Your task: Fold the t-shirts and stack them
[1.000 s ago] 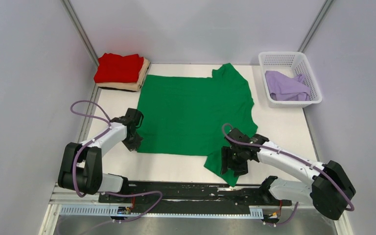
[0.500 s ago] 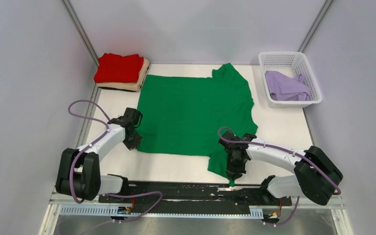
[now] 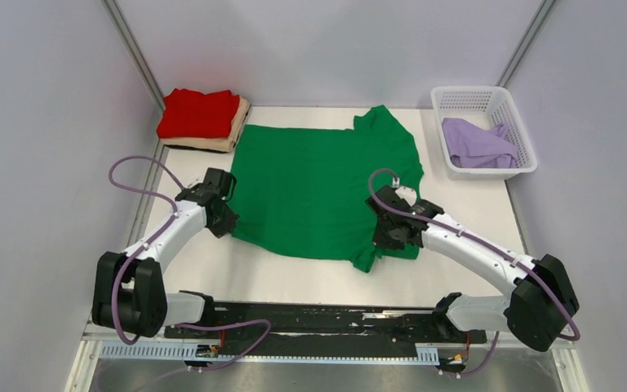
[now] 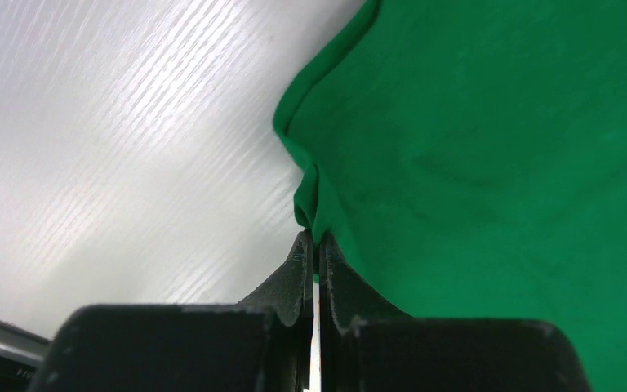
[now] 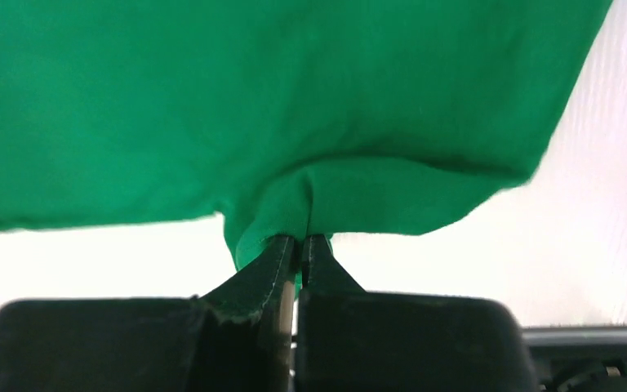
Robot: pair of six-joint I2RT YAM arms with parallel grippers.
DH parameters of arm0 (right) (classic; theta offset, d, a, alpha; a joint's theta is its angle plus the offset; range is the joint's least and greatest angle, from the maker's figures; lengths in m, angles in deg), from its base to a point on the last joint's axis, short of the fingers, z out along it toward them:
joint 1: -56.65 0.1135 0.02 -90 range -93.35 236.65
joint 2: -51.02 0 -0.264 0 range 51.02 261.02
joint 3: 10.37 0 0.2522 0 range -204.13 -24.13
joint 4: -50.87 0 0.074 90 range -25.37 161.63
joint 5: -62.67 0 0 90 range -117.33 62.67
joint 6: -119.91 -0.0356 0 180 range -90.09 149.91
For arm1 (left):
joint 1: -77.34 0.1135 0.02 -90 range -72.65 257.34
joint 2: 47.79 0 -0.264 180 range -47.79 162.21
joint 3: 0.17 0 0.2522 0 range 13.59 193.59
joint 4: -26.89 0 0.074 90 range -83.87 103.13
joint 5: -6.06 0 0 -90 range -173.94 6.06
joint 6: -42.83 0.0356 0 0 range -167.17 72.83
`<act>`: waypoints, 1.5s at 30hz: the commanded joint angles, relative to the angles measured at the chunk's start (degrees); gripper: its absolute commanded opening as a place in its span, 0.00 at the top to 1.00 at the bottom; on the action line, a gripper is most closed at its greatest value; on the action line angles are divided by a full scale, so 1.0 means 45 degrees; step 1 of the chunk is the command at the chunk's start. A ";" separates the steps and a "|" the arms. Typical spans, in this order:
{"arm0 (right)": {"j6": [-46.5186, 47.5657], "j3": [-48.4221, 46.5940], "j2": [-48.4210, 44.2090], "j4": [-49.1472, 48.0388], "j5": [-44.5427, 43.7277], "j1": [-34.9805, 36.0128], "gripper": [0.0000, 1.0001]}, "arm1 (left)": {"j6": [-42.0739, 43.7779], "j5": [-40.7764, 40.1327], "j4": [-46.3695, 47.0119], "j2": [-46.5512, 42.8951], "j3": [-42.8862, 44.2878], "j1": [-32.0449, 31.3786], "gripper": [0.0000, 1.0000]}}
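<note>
A bright green t-shirt (image 3: 318,184) lies spread over the middle of the table. My left gripper (image 3: 222,219) is shut on its near left corner, the cloth bunched at the fingertips (image 4: 313,237). My right gripper (image 3: 390,237) is shut on the near right sleeve, which is lifted and carried over the shirt's body; the pinched fold shows at the tips (image 5: 300,238). A folded red t-shirt (image 3: 199,113) sits on a folded tan t-shirt (image 3: 230,135) at the back left. The pale lavender t-shirt (image 3: 477,144) lies crumpled in the basket.
A white plastic lattice basket (image 3: 510,106) stands at the back right corner. White table surface (image 3: 473,208) shows between shirt and basket, and in a strip (image 3: 294,282) along the near edge. Grey walls close in the left, back and right sides.
My right gripper closed on the green sleeve near the front edge and carried it up and back over the shirt. The left gripper, still shut on its corner, shifted slightly farther back.
</note>
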 commanded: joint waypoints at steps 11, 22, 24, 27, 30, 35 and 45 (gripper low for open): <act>0.3616 -0.3062 0.1511 -0.2757 -0.0337 -0.3189 1.00 | 0.0877 0.0388 0.1161 0.2245 0.3310 0.0803 1.00; 0.5834 -0.5026 0.3819 -0.4056 0.1337 -0.5058 1.00 | 0.1167 0.0279 0.1431 0.3997 0.5023 0.1463 1.00; 0.6165 -0.5380 0.4389 -0.4247 0.1672 -0.5303 0.99 | 0.1312 0.0293 0.1470 0.4424 0.5312 0.1547 1.00; 0.6544 -0.5968 0.5296 -0.4533 0.2057 -0.5698 0.98 | 0.1455 0.0396 0.1565 0.5104 0.5845 0.1637 1.00; 0.6809 -0.6787 0.6519 -0.4664 0.2314 -0.6200 0.95 | 0.1530 0.0331 0.1675 0.5957 0.6286 0.1717 0.95; 0.6970 -0.8886 0.8623 -0.4605 0.3284 -0.6845 0.81 | 0.1779 0.0211 0.1478 0.7002 0.7555 0.1857 0.55; 0.6908 -0.7785 0.7268 -0.4322 0.4522 -0.6991 0.00 | 0.2727 0.0819 0.0838 0.6029 0.8143 0.1851 0.00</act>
